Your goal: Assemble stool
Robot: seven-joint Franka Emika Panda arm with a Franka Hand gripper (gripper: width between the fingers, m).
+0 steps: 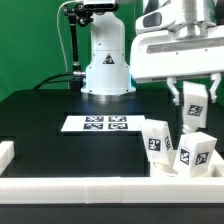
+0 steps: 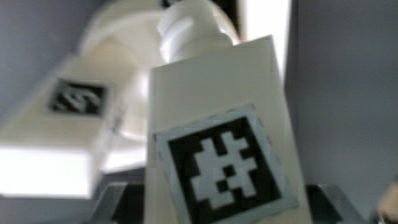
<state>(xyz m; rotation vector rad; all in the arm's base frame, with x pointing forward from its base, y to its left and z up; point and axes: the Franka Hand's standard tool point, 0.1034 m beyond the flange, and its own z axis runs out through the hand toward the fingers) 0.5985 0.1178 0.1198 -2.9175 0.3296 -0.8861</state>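
Stool legs: three counted, seat disc made out in the exterior view, under the two standing legs. Going from the exterior view's left: one border rail (image 1: pixel 8 152) at the table (image 1: pixel 60 150) edge, one marker board (image 1: pixel 98 124) mid-table, then the first leg (image 1: pixel 155 141) and second leg (image 1: pixel 194 154) standing close together near the front rail (image 1: pixel 80 188). Above them, at the exterior view's right, the third leg (image 1: pixel 195 115) hangs clear of the table, pinched between the fingers of the single gripper (image 1: pixel 195 100). The wrist view confirms the clamp, tag face toward the camera. Step judged: carrying a leg toward mounting. The next move needs the leg aligned with its socket and the two standing legs avoided.
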